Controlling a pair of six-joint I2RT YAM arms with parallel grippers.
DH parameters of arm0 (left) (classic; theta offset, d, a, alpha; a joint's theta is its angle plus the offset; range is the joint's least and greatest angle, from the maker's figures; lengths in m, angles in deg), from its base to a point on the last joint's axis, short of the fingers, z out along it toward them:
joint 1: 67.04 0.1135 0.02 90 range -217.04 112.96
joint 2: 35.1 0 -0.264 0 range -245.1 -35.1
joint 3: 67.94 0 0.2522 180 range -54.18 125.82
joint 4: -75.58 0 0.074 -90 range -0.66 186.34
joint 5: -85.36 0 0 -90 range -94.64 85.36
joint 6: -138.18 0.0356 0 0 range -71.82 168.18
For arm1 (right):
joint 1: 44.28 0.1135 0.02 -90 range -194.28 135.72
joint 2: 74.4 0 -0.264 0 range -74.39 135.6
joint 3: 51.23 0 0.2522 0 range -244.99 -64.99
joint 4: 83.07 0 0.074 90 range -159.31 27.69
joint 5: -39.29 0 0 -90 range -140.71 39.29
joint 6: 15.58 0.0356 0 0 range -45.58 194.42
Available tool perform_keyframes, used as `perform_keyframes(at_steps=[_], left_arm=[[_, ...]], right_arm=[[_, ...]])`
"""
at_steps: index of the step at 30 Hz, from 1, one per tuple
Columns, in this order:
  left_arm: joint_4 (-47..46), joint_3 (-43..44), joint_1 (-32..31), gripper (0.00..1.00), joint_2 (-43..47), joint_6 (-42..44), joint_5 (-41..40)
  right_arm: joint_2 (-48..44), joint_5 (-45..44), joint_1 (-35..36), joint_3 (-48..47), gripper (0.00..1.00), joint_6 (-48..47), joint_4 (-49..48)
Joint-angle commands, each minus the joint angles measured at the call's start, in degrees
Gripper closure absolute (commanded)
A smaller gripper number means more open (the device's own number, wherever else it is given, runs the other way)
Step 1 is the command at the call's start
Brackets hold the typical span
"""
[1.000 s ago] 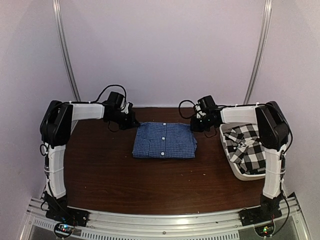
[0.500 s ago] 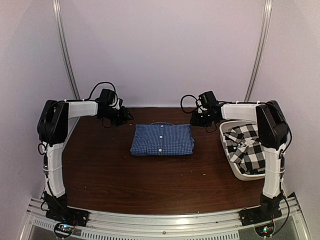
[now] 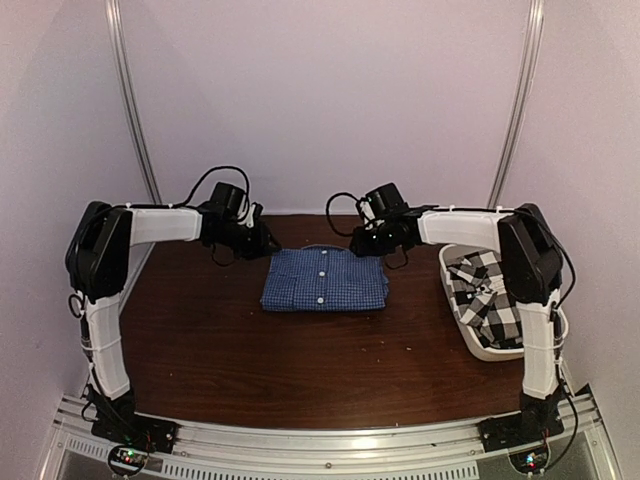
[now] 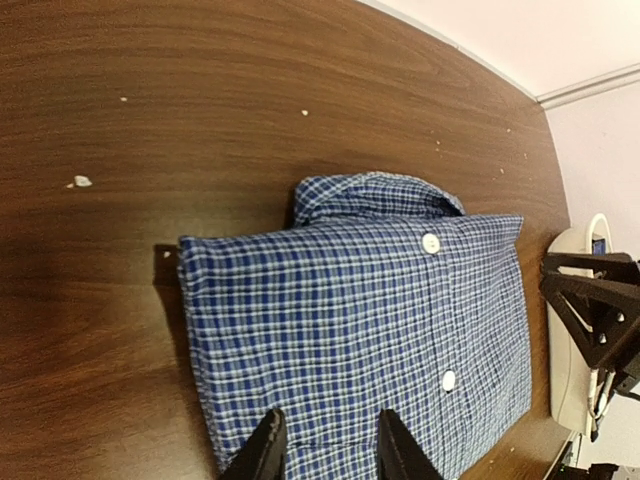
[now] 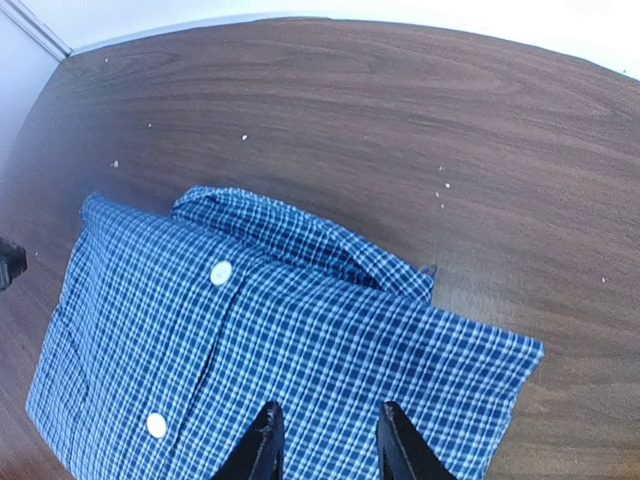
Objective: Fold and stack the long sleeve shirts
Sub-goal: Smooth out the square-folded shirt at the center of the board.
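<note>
Shirt [image 4: 350,300] under left gripper [image 4: 328,428] and right gripper [image 5: 328,425], both ajar, empty.

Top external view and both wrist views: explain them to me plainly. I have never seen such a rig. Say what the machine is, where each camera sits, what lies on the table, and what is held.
This is a robot with two jointed arms bolted at the near edge of a brown table. The wide picture comes from a fixed camera above and behind the arms. The other two come from a camera on each wrist, looking down past that arm's own two black fingers. A folded blue checked shirt lies flat mid-table, collar toward the far wall. A black-and-white checked shirt lies crumpled in a white tub on the right. The left end effector and the right end effector hover near the blue shirt's far corners, fingers apart. Neither holds anything.
</note>
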Motion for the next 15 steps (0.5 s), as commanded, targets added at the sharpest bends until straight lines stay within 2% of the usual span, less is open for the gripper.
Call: perform_keyframes(at_steps=[1,10,15], left_arm=[[-3.9,4.0,-0.3,0.7,-4.5,0.4,1.7],[-1.5,15.8,-0.2,0.74,-16.8,0.6,1.4],[0.0,18.7,0.2,0.75,-18.7,0.3,0.6]], right_arm=[[4.7,0.3,-0.9,-4.3,0.67,-1.2,0.0],[11.8,2.6,-3.5,-10.4,0.67,-0.4,1.6],[13.2,2.6,-4.5,-11.7,0.67,-0.4,3.7]])
